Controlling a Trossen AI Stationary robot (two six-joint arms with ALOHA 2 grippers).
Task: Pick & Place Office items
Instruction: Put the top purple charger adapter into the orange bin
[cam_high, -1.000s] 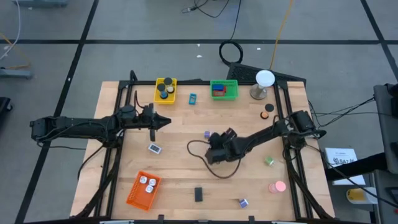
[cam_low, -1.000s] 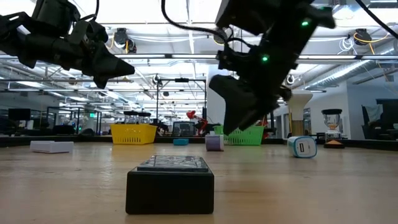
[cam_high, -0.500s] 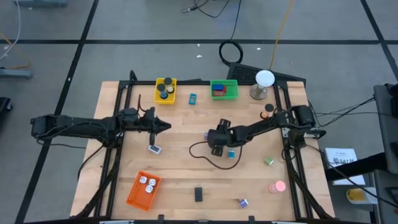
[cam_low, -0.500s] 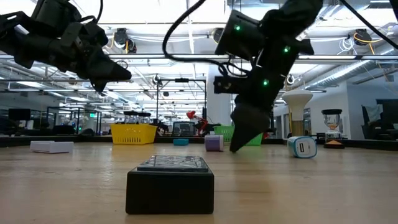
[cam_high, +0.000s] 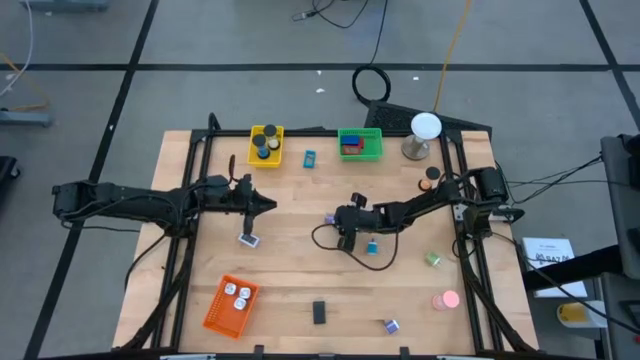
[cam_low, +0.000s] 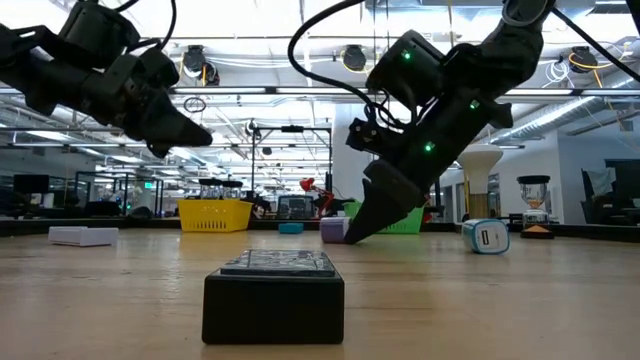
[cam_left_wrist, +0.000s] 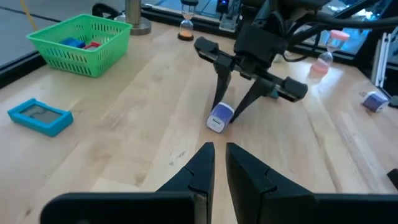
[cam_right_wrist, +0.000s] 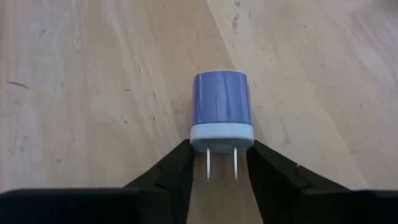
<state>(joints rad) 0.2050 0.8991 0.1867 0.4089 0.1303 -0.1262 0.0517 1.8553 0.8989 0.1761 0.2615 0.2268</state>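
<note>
The right gripper (cam_right_wrist: 221, 163) has its jaws partly open, one on each side of a purple plug adapter (cam_right_wrist: 221, 112) lying on its side mid-bench, metal prongs pointing back between the jaws. The wooden bench (cam_high: 290, 270) is bare around it. To grip well, the jaws should probably advance until they flank the purple body, then close squarely across it, not on the prongs. The left gripper (cam_left_wrist: 215, 163) hovers over the bench's left half, jaws nearly together and holding nothing, above a small white piece (cam_high: 249, 239). Whether the right jaws already touch the adapter is hard to tell. From table height the adapter (cam_low: 335, 229) is mostly visible beside that gripper. The green basket (cam_high: 360, 144) sits at the far edge
</note>
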